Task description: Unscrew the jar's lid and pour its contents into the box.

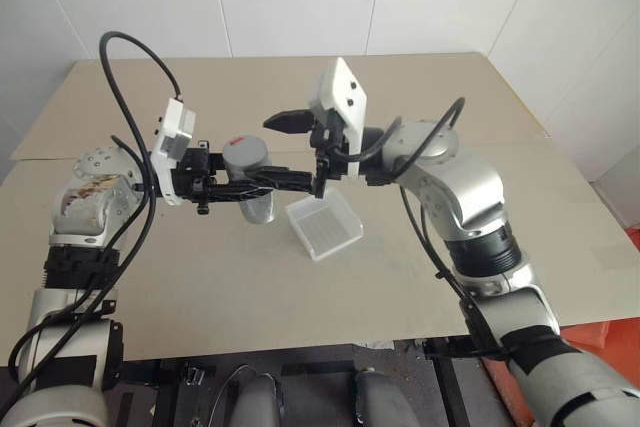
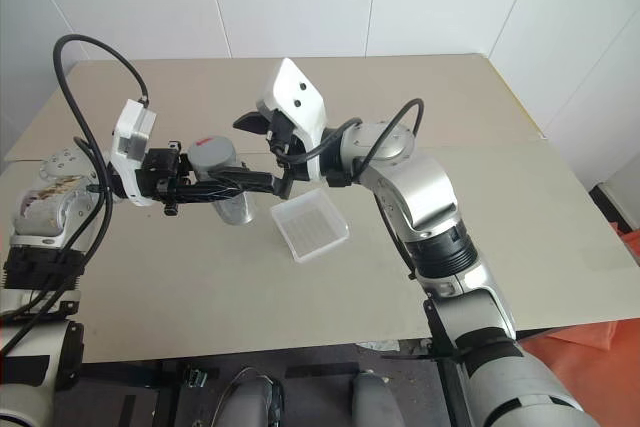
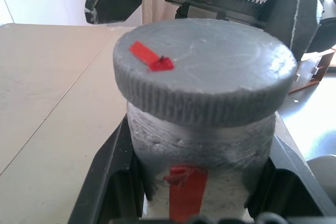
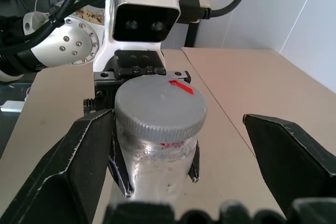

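My left gripper [image 1: 255,183] is shut on the body of the silvery-grey jar [image 1: 256,205] and holds it above the table, roughly upright. The grey lid [image 3: 205,72] sits on the jar and carries a red strip; another red strip runs down the jar's body [image 3: 185,192]. My right gripper [image 4: 176,121] reaches in from the right. It is open, with one finger on either side of the lid [image 4: 160,108] and clear of it. The clear box [image 1: 322,225] rests on the table just right of the jar, below my right wrist. The contents are hidden inside the jar.
A large tan board [image 1: 450,97] covers the table, with a seam running across its far half. White walls stand behind it. Something orange-red [image 1: 632,239] lies past the table's right edge.
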`<action>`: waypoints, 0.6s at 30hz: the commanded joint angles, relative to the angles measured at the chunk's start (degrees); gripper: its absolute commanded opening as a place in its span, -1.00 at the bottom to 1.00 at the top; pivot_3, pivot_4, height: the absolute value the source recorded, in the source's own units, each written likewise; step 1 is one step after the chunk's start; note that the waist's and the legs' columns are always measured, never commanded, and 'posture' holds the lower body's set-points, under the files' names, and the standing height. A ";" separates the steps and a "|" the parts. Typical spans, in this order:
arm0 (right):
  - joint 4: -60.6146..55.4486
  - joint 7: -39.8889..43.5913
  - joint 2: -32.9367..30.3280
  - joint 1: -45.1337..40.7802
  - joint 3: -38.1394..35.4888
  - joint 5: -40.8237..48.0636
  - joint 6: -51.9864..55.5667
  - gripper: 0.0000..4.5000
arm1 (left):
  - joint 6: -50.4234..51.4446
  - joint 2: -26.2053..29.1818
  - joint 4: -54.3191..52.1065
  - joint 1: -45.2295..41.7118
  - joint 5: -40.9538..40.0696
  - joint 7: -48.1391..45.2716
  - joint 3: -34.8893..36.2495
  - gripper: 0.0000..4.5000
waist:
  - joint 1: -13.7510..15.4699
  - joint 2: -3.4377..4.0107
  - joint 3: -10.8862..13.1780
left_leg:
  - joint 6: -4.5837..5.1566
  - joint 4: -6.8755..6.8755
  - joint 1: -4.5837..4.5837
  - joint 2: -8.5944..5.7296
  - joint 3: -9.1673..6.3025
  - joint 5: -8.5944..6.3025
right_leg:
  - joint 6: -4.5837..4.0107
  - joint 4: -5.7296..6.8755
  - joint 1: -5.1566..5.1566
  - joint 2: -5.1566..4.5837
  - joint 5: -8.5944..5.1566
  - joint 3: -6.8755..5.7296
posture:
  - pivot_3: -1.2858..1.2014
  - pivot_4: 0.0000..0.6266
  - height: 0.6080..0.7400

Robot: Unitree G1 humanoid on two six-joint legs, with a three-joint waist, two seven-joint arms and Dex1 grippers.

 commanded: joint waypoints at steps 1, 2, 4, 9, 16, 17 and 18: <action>-2.21 0.03 -1.08 0.02 -2.89 0.92 0.00 0.98 | -1.19 0.63 -0.94 -0.75 -0.74 -0.85 1.59 -0.12 | 0.03 0.00 0.00 | 0.00 0.00 0.00 0.00 0.00 0.00 | 0.00 0.00 0.00 0.00 0.00 0.00 | 0.03 -0.52 1.00; -2.30 0.07 -1.30 0.18 -2.97 1.01 -0.05 0.98 | -1.20 0.64 -0.91 -0.76 -0.72 -0.88 1.61 -0.12 | 0.05 0.00 0.00 | 0.00 0.00 0.00 0.00 0.00 0.00 | 0.00 0.00 0.00 0.00 0.00 0.00 | 0.03 -0.52 1.00; -2.78 0.28 -1.91 0.61 -3.31 1.40 0.02 0.98 | -1.16 0.63 -1.02 -0.70 -0.75 -0.87 1.66 -0.12 | 0.08 0.00 0.00 | 0.00 0.00 0.00 0.00 0.00 0.00 | 0.00 0.00 0.00 0.00 0.00 0.00 | 0.03 -0.52 1.00; -3.79 0.78 -3.38 1.51 -4.11 2.35 0.38 0.98 | -1.13 0.56 -1.10 -0.64 -0.78 -0.84 1.75 -0.12 | 0.04 0.00 0.00 | 0.00 0.00 0.00 0.00 0.00 0.00 | 0.00 0.00 0.00 0.00 0.00 0.00 | 0.03 -0.52 1.00; -5.36 2.16 -5.77 2.86 -4.43 3.24 0.67 0.98 | -1.13 0.34 -1.20 -0.61 -0.78 -0.75 1.69 -0.12 | 0.12 0.00 0.00 | 0.00 0.00 0.00 0.00 0.00 0.00 | 0.00 -0.02 0.00 -0.01 0.00 0.00 | 0.03 -0.52 1.00; -5.93 2.51 -6.00 3.11 -4.71 3.87 0.96 0.98 | -1.21 0.32 -1.15 -0.60 -0.72 -0.71 1.68 -0.12 | 0.11 0.00 0.00 | 0.00 0.00 0.00 0.00 0.00 0.00 | 0.00 -0.02 0.00 0.00 0.00 0.00 | 0.03 -0.52 1.00; -6.63 2.84 -6.11 3.22 -5.27 5.08 1.84 0.98 | -1.27 0.28 -1.12 -0.60 -0.65 -0.62 1.65 -0.12 | 0.11 0.00 0.00 | 0.00 0.00 0.00 0.00 0.00 0.00 | 0.00 -0.02 0.00 0.00 0.00 0.00 | 0.03 -0.52 1.00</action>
